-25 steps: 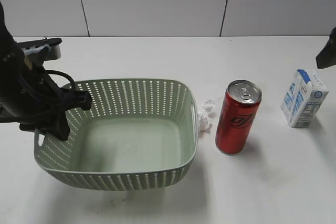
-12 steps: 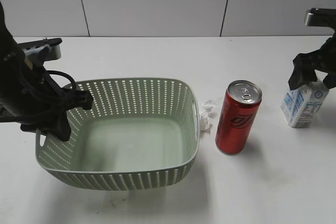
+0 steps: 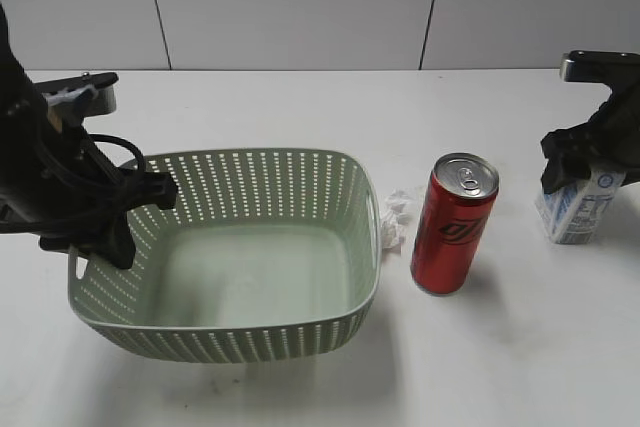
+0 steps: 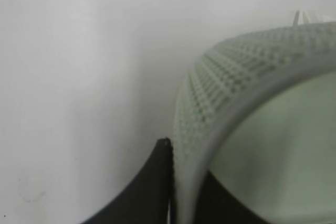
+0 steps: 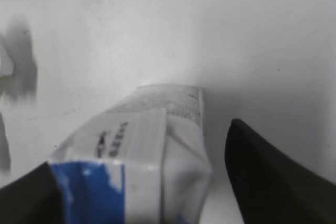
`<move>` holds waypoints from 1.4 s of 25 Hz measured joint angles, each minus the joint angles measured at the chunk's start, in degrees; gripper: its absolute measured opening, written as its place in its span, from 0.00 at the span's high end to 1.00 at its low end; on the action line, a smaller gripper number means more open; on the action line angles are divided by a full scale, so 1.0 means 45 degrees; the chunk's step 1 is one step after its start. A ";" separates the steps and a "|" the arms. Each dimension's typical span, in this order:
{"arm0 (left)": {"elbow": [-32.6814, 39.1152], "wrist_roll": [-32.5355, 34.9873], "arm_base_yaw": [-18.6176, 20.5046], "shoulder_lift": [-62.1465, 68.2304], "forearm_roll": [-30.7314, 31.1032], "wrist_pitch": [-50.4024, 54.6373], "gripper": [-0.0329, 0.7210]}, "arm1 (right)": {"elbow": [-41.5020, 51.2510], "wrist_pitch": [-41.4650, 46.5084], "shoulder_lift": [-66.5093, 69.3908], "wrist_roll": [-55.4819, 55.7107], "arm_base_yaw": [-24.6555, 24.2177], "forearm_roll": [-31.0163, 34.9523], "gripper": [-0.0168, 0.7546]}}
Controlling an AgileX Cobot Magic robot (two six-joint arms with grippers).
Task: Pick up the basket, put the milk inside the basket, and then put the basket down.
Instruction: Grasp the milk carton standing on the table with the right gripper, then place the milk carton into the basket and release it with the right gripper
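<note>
So my left gripper (image 3: 120,209) clamps the basket (image 3: 262,319) wall; my right gripper (image 3: 590,159), released, straddles the milk (image 3: 580,212), not yet grasped.

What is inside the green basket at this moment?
The basket holds no objects: its pale floor shows bare. The left gripper grips the left wall, so that corner is partly covered. The milk stands outside, far right, between the right gripper's fingers.

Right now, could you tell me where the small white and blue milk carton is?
Far right on the table in the exterior view, the small white and blue milk carton stands right of the red can.
</note>
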 joint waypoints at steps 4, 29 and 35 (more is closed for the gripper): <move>0.0000 0.0000 0.0000 0.0000 0.0000 0.0000 0.95 | -0.0031 0.0133 0.0000 0.0000 0.0000 0.0023 0.41; 0.0000 0.0000 0.0000 0.0000 0.0028 0.0142 0.95 | -0.0148 0.3902 -0.4314 0.0137 0.0562 -0.1074 0.55; 0.0000 0.0000 0.0000 0.0000 0.0038 -0.0115 0.95 | -0.0148 0.5128 -0.6227 0.0585 0.1744 -0.2101 0.55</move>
